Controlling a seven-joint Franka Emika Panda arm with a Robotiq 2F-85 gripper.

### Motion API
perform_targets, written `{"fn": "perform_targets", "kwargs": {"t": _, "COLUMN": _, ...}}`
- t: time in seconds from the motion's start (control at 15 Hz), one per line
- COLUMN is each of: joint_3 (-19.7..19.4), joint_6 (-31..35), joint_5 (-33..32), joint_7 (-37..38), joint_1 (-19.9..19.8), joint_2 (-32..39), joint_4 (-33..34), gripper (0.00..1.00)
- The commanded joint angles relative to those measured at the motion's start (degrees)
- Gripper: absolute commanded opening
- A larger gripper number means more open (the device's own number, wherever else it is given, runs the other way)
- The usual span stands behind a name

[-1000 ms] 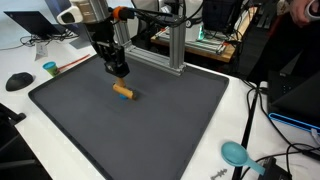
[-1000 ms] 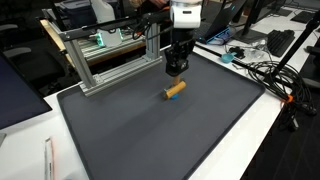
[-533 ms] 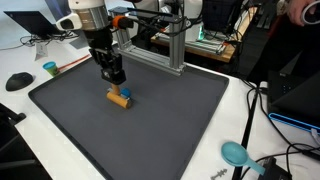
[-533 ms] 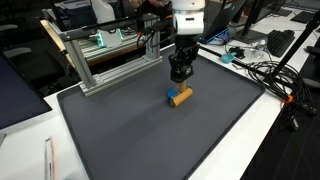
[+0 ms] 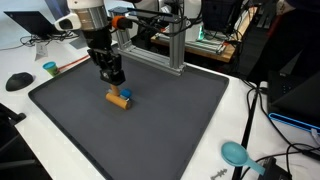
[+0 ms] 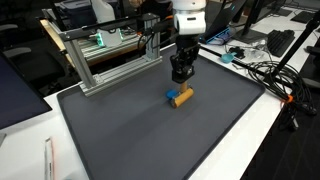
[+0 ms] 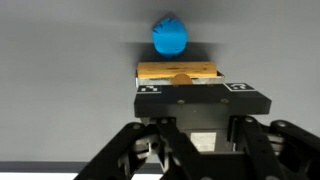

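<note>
A small orange wooden cylinder with a handle near a blue lump sits low over the dark grey mat. The black gripper stands straight above it, its fingers reaching down to the cylinder. The cylinder also shows under the gripper in both exterior views. In the wrist view the cylinder lies centred just beyond the gripper body, the blue lump past it. The fingertips are hidden there. The gripper looks shut on the handle.
An aluminium frame stands at the mat's far edge, also seen as a frame. A teal cup and a black mouse lie off the mat. A teal scoop and cables lie on the white table.
Over the first half second the gripper came down and sideways and the cylinder shifted and turned with it. Both have moved only a little since then.
</note>
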Motion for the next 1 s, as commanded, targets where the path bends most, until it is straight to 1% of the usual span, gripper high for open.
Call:
{"fn": "perform_targets", "kwargs": {"t": 0.0, "joint_3": 2.97, "joint_6": -0.05, "joint_5": 2.17, "joint_7": -9.71, "joint_1": -2.74, "joint_2": -4.25, "joint_4": -2.22, "gripper": 0.22}}
{"fn": "perform_targets", "kwargs": {"t": 0.13, "joint_3": 4.16, "joint_6": -0.68, "joint_5": 1.94, "joint_7": -16.42, "joint_1": -3.80, "joint_2": -6.66, "joint_4": -2.87, "gripper": 0.22}}
{"fn": "perform_targets", "kwargs": {"t": 0.33, "joint_3": 5.35, "joint_6": -4.22, "joint_5": 1.98, "joint_7": -26.24, "joint_1": -5.01, "joint_2": -10.72, "joint_4": -3.27, "gripper": 0.22}}
{"fn": "perform_targets", "kwargs": {"t": 0.4, "joint_3": 5.57, "joint_6": -6.33, "joint_5": 2.00, "joint_7": -29.39, "joint_1": -5.15, "joint_2": -12.08, "joint_4": -3.23, "gripper": 0.22}}
{"fn": "perform_targets", "kwargs": {"t": 0.6, "joint_3": 5.50, "joint_6": -11.59, "joint_5": 1.37, "joint_7": -37.39, "joint_1": -4.05, "joint_2": -15.99, "joint_4": -3.80, "gripper": 0.22}}
{"fn": "perform_targets", "kwargs": {"t": 0.73, "joint_3": 4.98, "joint_6": -15.83, "joint_5": -0.31, "joint_7": -41.61, "joint_1": -2.87, "joint_2": -16.95, "joint_4": -3.25, "gripper": 0.22}}
{"fn": "perform_targets", "kwargs": {"t": 0.87, "joint_3": 4.51, "joint_6": -17.82, "joint_5": -1.82, "joint_7": -46.38, "joint_1": -2.05, "joint_2": -17.54, "joint_4": -3.40, "gripper": 0.22}}
{"fn": "perform_targets", "kwargs": {"t": 0.93, "joint_3": 3.94, "joint_6": -16.43, "joint_5": -0.27, "joint_7": -42.09, "joint_1": -1.62, "joint_2": -15.71, "joint_4": -2.08, "gripper": 0.47}}
